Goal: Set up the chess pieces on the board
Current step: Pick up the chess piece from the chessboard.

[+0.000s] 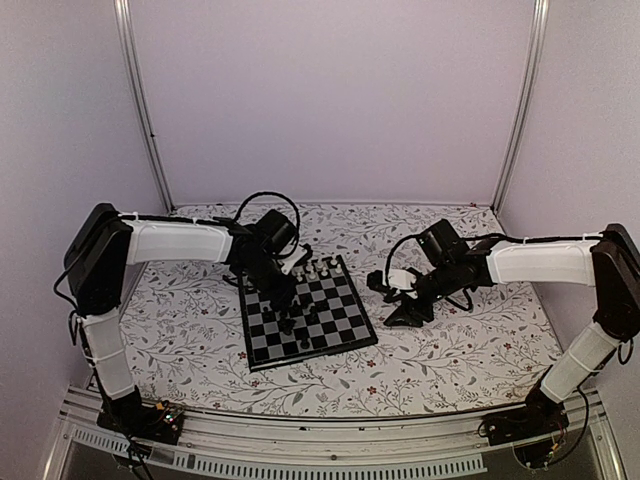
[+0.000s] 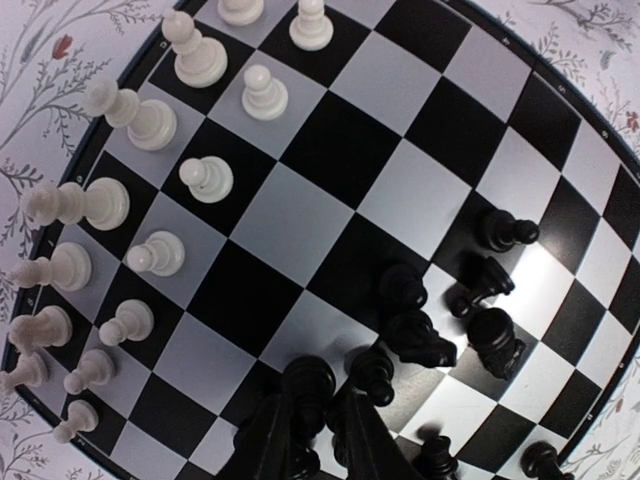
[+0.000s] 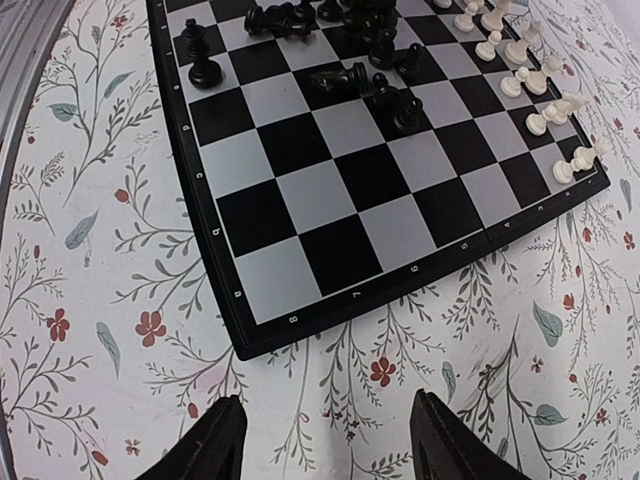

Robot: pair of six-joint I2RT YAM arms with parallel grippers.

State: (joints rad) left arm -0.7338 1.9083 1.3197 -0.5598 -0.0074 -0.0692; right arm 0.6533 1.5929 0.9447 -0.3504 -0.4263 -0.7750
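The board point(image 1: 345, 325) lies in the middle of the floral table. White chess pieces point(image 2: 207, 180) stand in two rows along its far edge. Several black chess pieces point(image 2: 420, 335) cluster near the board's middle, some lying on their sides. My left gripper point(image 2: 312, 430) is low over the board, closing on a black piece point(image 2: 308, 380) with a round top, next to the cluster. My right gripper point(image 3: 320, 440) is open and empty above the tablecloth, just off the board's right corner point(image 3: 240, 340). The black cluster point(image 3: 375, 85) and white rows point(image 3: 520, 80) also show in the right wrist view.
The floral tablecloth point(image 1: 450, 350) surrounds the board. One black piece point(image 3: 202, 62) stands alone near the board's edge. Plain walls and two metal posts point(image 1: 150, 110) close the back of the table.
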